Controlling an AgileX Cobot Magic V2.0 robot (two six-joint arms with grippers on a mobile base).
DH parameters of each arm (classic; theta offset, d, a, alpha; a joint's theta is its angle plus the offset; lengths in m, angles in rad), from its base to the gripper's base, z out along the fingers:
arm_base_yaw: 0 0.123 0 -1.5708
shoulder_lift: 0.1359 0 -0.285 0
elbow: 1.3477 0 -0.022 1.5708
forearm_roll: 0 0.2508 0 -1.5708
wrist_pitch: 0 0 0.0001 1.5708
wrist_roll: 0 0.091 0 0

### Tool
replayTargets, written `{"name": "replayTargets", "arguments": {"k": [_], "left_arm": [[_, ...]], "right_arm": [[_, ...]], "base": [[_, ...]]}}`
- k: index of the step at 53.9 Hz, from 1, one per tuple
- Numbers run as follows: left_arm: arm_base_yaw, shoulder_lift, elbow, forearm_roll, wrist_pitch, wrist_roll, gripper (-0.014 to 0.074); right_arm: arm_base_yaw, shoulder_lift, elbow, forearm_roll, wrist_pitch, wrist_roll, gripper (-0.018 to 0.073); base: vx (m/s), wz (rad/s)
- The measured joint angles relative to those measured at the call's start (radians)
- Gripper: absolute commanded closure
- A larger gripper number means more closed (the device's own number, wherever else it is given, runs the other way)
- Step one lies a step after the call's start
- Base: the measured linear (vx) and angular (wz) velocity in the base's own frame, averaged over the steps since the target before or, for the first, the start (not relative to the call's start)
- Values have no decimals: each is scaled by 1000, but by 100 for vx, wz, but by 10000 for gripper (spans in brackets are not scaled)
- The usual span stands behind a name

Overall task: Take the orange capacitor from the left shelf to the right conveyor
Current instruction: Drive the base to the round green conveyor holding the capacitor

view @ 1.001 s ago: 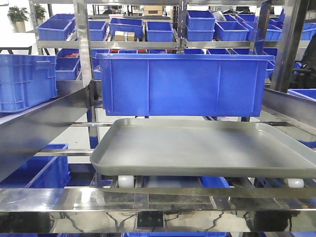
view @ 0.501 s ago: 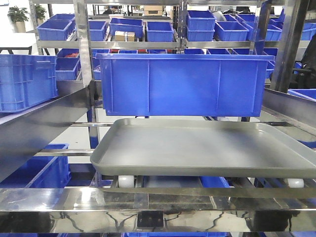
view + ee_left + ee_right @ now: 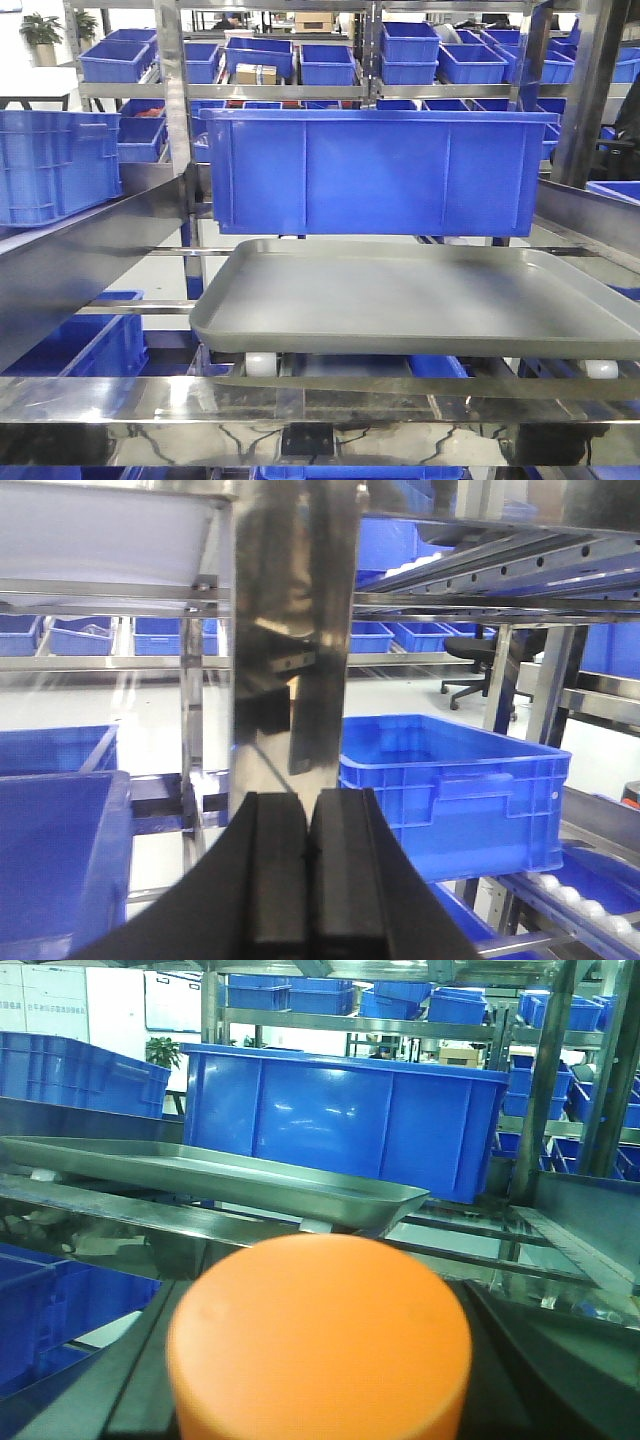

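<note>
The left end effector is seen level, its pads pressed flat together with nothing between them, pointed at a steel upright; the orange capacitor is gripped in the right end effector, flat top toward the camera, just before the left shelf, its grey tray and blue bin.

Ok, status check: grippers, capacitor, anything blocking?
Left gripper shut, empty. Right gripper shut on orange capacitor. Grey tray and steel shelf rail close ahead; conveyor in view.
</note>
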Motion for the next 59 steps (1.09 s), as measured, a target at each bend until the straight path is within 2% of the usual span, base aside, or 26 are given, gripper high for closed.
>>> {"name": "replayTargets", "arguments": {"k": [30, 59], "left_arm": [[0, 0, 0, 0, 0, 0, 603], [0, 0, 0, 0, 0, 0, 603]], "right_arm": [[0, 0, 0, 0, -1, 0, 567], [0, 0, 0, -1, -1, 0, 567]], "base": [[-11, 16], [-22, 50]]}}
